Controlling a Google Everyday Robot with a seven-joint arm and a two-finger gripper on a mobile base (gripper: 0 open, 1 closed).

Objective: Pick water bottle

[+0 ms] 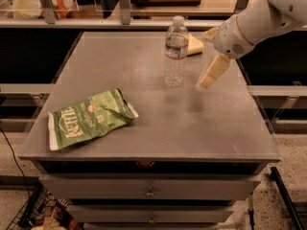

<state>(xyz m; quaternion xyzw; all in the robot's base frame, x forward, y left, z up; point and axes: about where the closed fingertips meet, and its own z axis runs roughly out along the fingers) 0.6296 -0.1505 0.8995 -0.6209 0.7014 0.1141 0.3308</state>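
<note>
Fingers point(206, 59) gape just beside the water bottle point(176, 51).

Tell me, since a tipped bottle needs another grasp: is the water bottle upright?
Upright. The water bottle stands on its base on the table, cap on top. The gripper hangs beside it, not touching.

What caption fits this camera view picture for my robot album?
The end effector hovers beside the upright water bottle on a gray table, chip bag nearby.
</note>
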